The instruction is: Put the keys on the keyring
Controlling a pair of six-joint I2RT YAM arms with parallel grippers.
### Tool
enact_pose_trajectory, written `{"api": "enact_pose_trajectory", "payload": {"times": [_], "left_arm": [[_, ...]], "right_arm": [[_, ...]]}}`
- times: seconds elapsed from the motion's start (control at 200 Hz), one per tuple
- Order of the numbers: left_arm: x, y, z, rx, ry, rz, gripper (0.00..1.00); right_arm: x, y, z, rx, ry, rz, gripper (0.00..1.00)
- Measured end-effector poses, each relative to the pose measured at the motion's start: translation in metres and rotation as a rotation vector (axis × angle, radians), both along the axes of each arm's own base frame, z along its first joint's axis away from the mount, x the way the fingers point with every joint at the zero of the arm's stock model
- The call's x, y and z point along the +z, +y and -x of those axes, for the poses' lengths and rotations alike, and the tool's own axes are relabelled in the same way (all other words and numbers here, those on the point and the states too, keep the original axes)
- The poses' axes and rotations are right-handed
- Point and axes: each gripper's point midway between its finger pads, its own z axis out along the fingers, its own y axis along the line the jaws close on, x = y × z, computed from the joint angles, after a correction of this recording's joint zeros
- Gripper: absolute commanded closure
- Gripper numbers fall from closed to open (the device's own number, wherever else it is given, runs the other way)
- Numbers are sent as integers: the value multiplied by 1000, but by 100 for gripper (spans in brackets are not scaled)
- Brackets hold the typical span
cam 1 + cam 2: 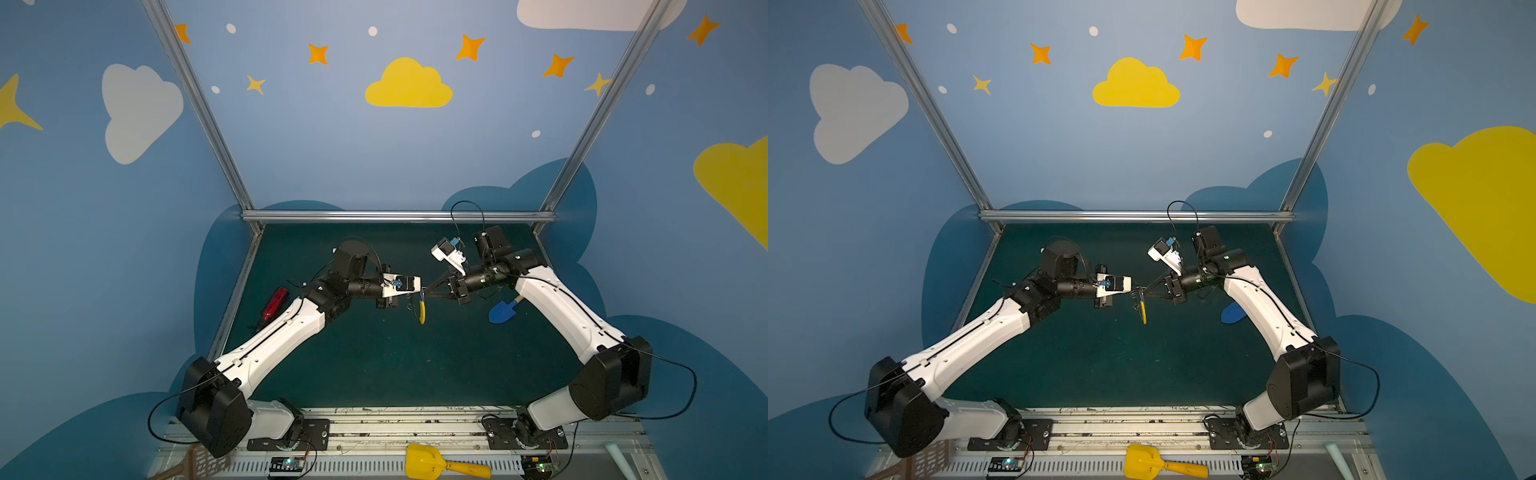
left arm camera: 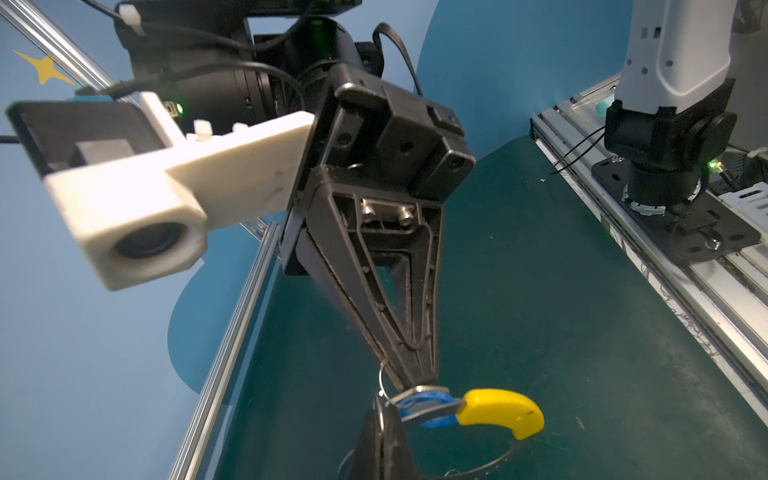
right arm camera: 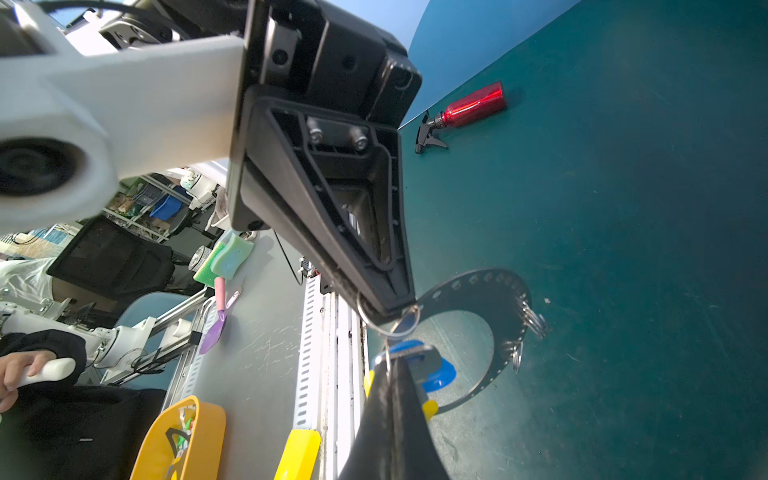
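Both grippers meet tip to tip above the middle of the green table. The keyring is a flat grey hoop (image 3: 494,286) with a yellow sleeve (image 2: 503,411). It hangs edge-on under the tips in both top views (image 1: 422,311) (image 1: 1143,311). My left gripper (image 2: 384,405) (image 3: 388,311) (image 1: 417,291) is shut on a thin wire ring. My right gripper (image 3: 392,361) (image 2: 415,380) (image 1: 428,291) is shut on the keys at their thin ring. The silver key (image 3: 419,355) and blue tag (image 3: 440,376) (image 2: 432,424) sit right against the hoop. Several small rings (image 3: 532,322) hang from the hoop's holes.
A red spray bottle (image 1: 275,303) (image 3: 473,104) lies near the left wall. The blue toy shovel (image 1: 503,311) lies under the right forearm. A yellow scoop (image 1: 436,463) and a brown slotted tool (image 1: 199,461) rest on the front rail. An aluminium bar (image 1: 395,216) edges the back.
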Motion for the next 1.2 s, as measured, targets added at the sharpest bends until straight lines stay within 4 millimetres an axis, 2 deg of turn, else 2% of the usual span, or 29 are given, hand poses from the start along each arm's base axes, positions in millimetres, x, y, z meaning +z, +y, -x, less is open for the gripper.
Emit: {"api": "enact_pose_trajectory", "payload": {"times": [0.696, 1.202], "left_arm": [[-4, 2, -4, 18, -23, -24, 96], [-9, 1, 4, -6, 3, -36, 96]], "right_arm": [[-1, 2, -7, -42, 23, -6, 100], [4, 5, -6, -38, -17, -21, 100]]}}
